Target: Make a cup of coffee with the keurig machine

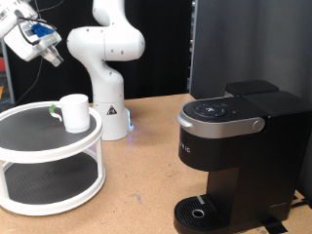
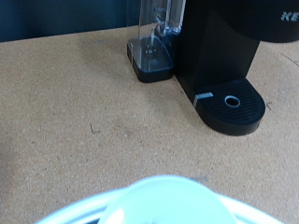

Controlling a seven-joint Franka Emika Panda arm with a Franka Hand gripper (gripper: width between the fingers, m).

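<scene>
The white cylindrical cup (image 1: 74, 111) with a green-marked handle stands upright on the top tier of a round white two-tier shelf stand (image 1: 29, 144) at the exterior view's left; the wrist view shows its blurred rim (image 2: 168, 203) close below the camera. Well apart, at the exterior view's right, the large matte black keurig machine (image 1: 234, 146) sits with its lid down and its round drip tray (image 2: 232, 103) bare. A clear water tank (image 2: 159, 37) stands just beside the machine in the wrist view. The white arm's gripper (image 1: 39, 44) hangs high above the stand, touching nothing; whether its jaws are spread cannot be told. The bench (image 2: 75, 112) is brown particle board, with dark panels behind.
</scene>
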